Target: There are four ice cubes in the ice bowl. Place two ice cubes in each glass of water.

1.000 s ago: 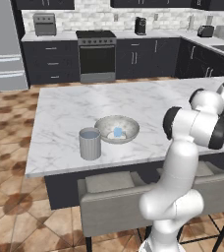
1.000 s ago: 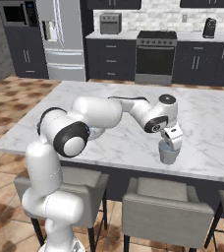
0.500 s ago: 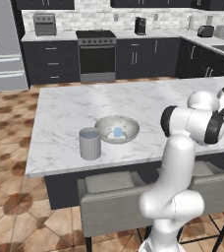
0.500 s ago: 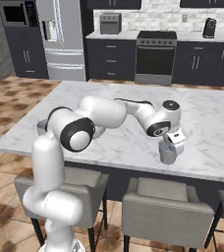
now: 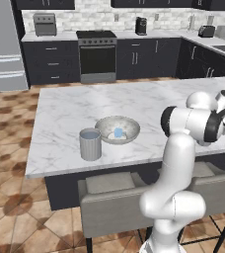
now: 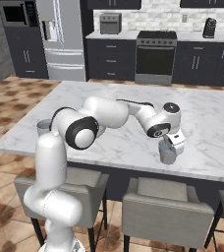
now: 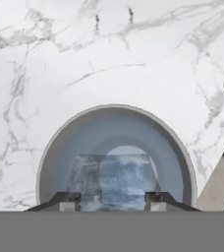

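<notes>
In the hand view we look straight down into one glass of water, which stands upright on the marble counter with its round mouth facing the camera, so its long axis runs along the line of sight. Between the two dark fingertips of the gripper sits a pale-blue ice cube; the jaws stand narrow, each tip at one side of the cube, and they appear to hold it just over the mouth of the glass. The cube shows a flat face to the camera, with its edges roughly parallel to the line between the tips. In the right base view the same glass stands near the front edge of the counter, and the hand hangs directly above it, pointing down. In the left base view the second glass of water stands upright near the front edge too, well apart from the arm, with bluish water at its rim. Just beside it, a little further back and to the right, lies the ice bowl, wide and shallow, and we see pale-blue ice in it; how many cubes we cannot tell. Behind the counter stands the dark stove.
</notes>
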